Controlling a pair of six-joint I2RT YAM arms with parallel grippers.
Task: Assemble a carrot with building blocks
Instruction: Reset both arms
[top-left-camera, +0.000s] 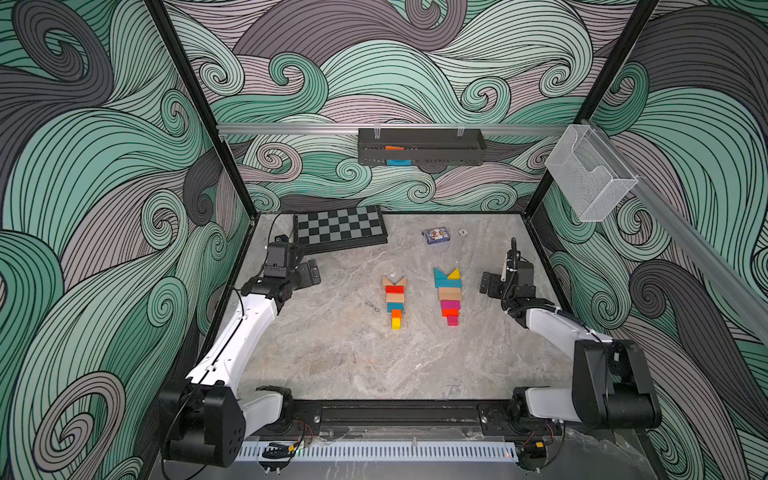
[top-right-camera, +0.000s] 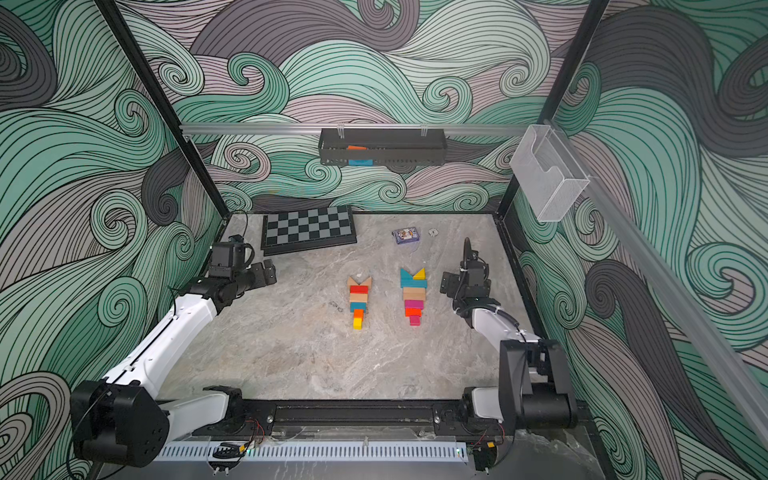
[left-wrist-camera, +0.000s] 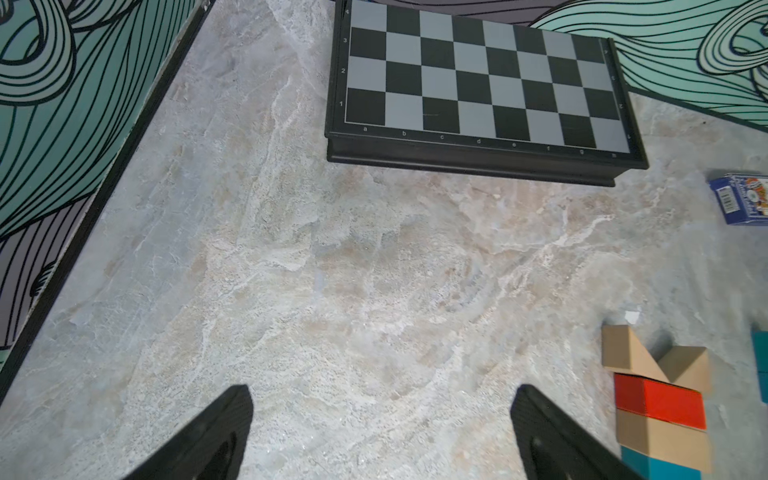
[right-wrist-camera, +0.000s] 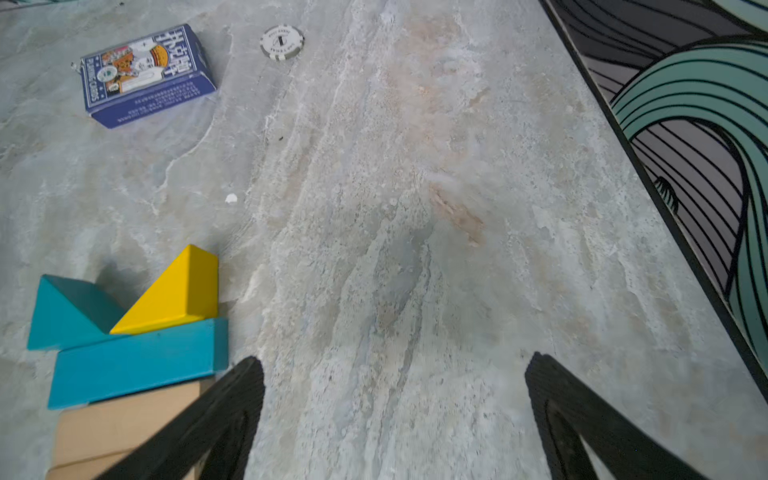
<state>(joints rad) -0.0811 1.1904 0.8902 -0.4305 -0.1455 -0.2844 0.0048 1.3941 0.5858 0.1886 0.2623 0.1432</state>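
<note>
1. The building blocks lie flat on the bench in two tapering rows, both on the arm side of the chequered board; the second row is farther from the board.
2. The left hand is near the board's front edge, fully spread, holding nothing.
3. The right hand is just beside the second row, far from the board, also fully spread and empty.
4. I judge the blocks light, stiff, not fragile; smooth paint may slip, and a push would shift neighbours. Better to take one across two flat parallel sides; on a wedge, avoid the slope.
</note>
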